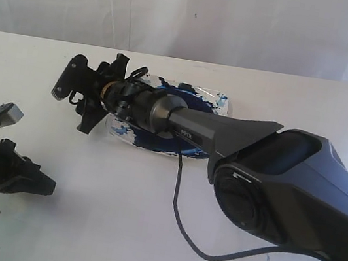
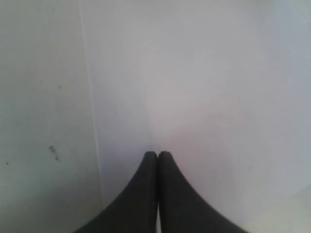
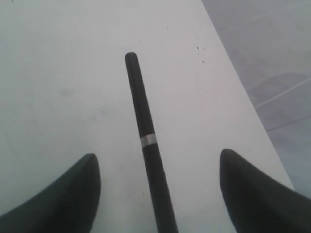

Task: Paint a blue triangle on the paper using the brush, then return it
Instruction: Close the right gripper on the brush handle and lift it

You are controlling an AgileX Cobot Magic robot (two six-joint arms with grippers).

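Observation:
In the right wrist view the brush (image 3: 146,141) shows as a thin black handle with a silver band, running between the two wide-apart fingers of my right gripper (image 3: 158,155). The gripper is open and neither finger touches the handle. The exterior view shows this gripper (image 1: 90,94) at the left end of the paint dish (image 1: 133,138), and it hides the brush there. My left gripper (image 2: 158,153) is shut on nothing, and its tips hang over the table. It sits at the lower left (image 1: 33,182). No blue triangle shows in any view.
The right arm (image 1: 226,135) lies across the dish and covers much of its dark-blue paint. A black cable (image 1: 177,217) loops onto the table in front of it. In the right wrist view the table edge (image 3: 243,97) runs close beside the brush.

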